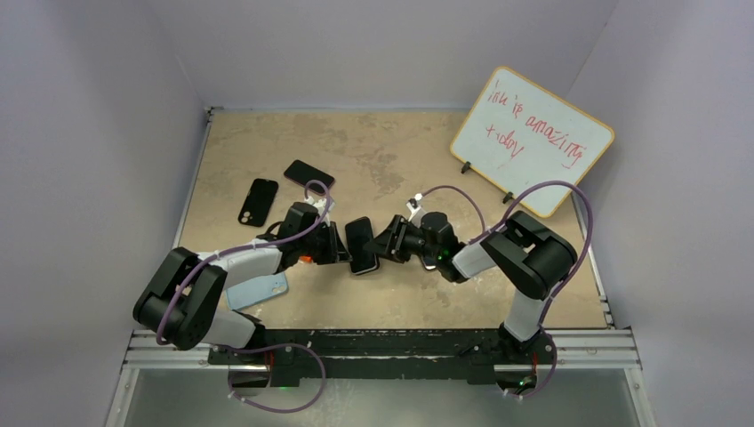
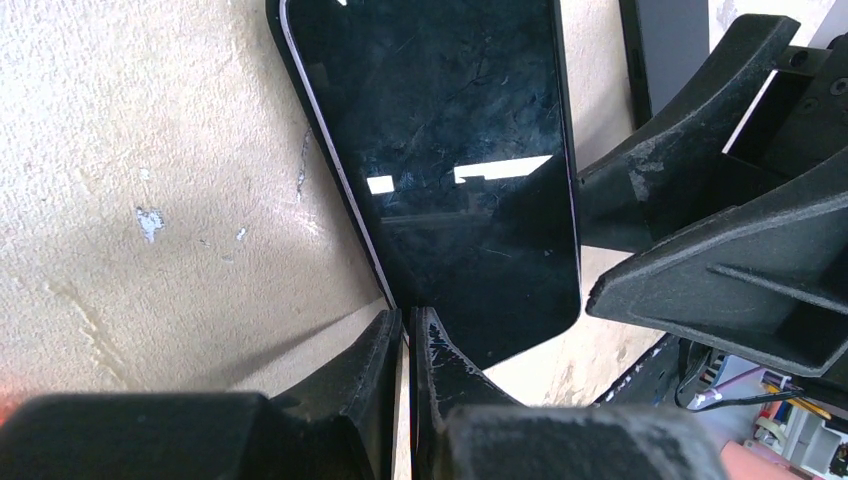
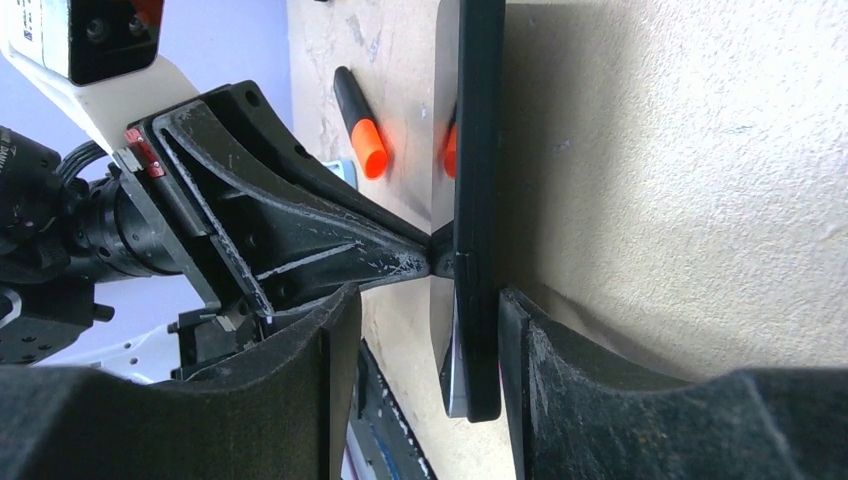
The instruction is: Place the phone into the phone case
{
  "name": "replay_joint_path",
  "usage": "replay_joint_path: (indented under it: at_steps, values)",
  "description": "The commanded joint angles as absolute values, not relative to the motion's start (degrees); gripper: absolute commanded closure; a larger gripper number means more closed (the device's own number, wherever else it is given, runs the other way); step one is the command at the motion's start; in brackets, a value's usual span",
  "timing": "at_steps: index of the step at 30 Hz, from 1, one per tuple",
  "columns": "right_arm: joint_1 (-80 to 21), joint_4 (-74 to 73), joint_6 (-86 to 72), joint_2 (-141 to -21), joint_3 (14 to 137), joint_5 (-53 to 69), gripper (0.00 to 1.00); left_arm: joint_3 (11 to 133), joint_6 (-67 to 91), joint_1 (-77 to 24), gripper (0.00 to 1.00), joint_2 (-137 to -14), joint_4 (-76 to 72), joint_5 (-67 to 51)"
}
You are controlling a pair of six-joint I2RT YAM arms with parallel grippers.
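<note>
A black phone is held roughly flat above mid-table between my two grippers. In the left wrist view its glossy screen faces the camera. In the right wrist view it is edge-on, and a black case sits on its back. The phone's silver edge sticks out of the case at the near corner. My left gripper is shut on the phone's side edge. My right gripper is open and straddles the phone and case. One finger is against the case's back; the other stands off the screen.
A second black case and another dark phone lie at the left rear. A light blue case lies under my left arm. An orange-tipped marker lies to the left of the phone. A whiteboard stands at the back right.
</note>
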State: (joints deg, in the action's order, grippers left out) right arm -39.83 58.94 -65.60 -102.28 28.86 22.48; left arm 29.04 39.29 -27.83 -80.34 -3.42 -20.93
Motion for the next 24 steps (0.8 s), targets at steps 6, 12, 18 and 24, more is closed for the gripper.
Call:
replay_joint_path:
  at_steps: [6, 12, 18, 24]
  values:
    - [-41.48, 44.74, -59.48, -98.26, 34.34, 22.19, 0.53, 29.21, 39.44, -28.21, 0.91, -81.39, -3.83, -21.11]
    - [-41.75, 44.05, -59.7, -100.13, 34.91, 23.1, 0.6, 28.27, 42.35, -28.21, 0.91, -82.97, -8.01, -23.78]
    - [-41.75, 43.81, -59.63, -99.91, 34.94, 23.31, 0.83, 28.23, 43.9, -28.21, 0.91, -82.43, -9.82, -26.26]
    - [-39.37, 38.78, -55.25, -92.7, 34.01, 24.17, 1.0, 29.85, 42.71, -27.57, 0.82, -75.7, -6.99, -28.43]
